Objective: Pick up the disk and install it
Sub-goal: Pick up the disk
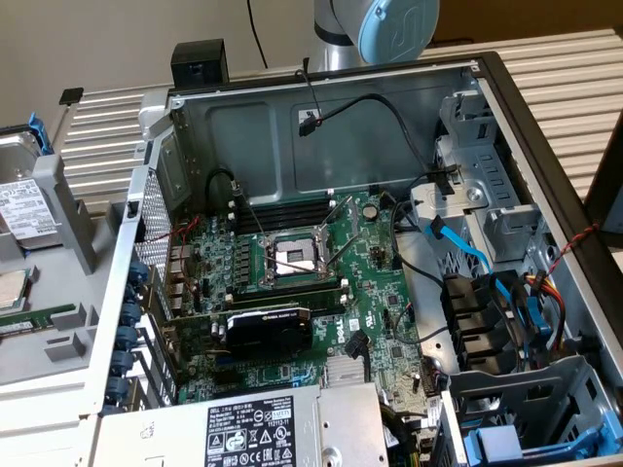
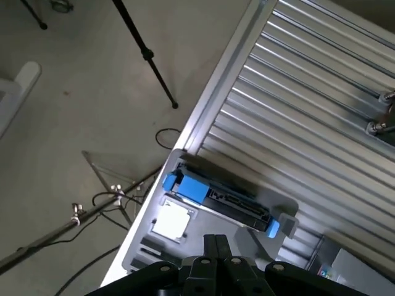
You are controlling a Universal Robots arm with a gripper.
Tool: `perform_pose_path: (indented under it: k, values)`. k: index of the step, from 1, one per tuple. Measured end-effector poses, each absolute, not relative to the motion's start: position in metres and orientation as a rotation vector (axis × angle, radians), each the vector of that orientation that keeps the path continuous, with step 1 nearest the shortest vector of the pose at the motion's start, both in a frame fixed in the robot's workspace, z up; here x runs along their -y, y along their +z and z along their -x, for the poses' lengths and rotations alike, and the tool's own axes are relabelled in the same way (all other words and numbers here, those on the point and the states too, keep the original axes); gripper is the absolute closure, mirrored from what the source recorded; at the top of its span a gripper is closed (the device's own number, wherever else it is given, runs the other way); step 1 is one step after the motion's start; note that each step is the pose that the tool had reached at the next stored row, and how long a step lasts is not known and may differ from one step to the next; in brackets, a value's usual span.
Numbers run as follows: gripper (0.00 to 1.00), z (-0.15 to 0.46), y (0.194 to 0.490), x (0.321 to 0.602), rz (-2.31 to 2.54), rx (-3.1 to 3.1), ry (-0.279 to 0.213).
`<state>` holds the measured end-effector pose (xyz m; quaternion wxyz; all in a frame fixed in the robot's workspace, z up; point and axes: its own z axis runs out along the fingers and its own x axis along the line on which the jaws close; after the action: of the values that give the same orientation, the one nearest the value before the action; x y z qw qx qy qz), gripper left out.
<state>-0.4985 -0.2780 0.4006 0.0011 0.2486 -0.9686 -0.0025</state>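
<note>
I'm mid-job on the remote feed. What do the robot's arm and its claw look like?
In the exterior view, the arm is a silver-grey metal tube with a round light-blue joint cap that bears a pale curved logo. In the wrist view, the claw is matt black: two slim, flat-sided fingers on a broad black body with rounded pivot knuckles.

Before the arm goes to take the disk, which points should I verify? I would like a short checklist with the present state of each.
1. The disk stands on edge in its grey holder, untouched: ok.
2. The hand is open for grasping: not ok, it is shut and empty.
3. The hand is centred over the disk: cannot tell.
4. The processor chip lies apart from the disk: ok.
5. The blue cables are away from the drive cage: not ok, they run close by it.
6. A bay is free for the disk: cannot tell.
</note>
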Motion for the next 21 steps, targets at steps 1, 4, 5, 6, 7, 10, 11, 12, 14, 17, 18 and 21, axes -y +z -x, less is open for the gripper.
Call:
perform_pose_path:
  k: [1, 4, 5, 6, 7, 10, 11, 12, 14, 17, 18, 21]
  values:
    - [0.89, 0.4985, 0.4006, 0.2780, -0.809, 3.033, -0.008]
    - [0.89, 0.4985, 0.4006, 0.2780, -0.890, 3.010, -0.008]
    - [0.89, 0.4985, 0.4006, 0.2780, -0.917, 3.002, -0.008]
    - [0.89, 0.4985, 0.4006, 0.2779, -0.947, 2.993, -0.008]
    - [0.89, 0.4985, 0.4006, 0.2780, -0.973, 2.984, -0.008]
    - [0.89, 0.4985, 0.4005, 0.2780, -1.055, 2.956, -0.008]
    - [0.89, 0.4985, 0.4005, 0.2780, -1.080, 2.947, -0.008]
    - [0.89, 0.4985, 0.4005, 0.2780, -1.109, 2.937, -0.008]
    - [0.89, 0.4985, 0.4005, 0.2780, -1.161, 2.916, -0.007]
    - [0.89, 0.4985, 0.4005, 0.2780, -1.240, 2.883, -0.007]
    - [0.89, 0.4985, 0.4005, 0.2780, -1.266, 2.872, -0.007]
    - [0.89, 0.4985, 0.4005, 0.2780, -1.344, 2.836, -0.007]
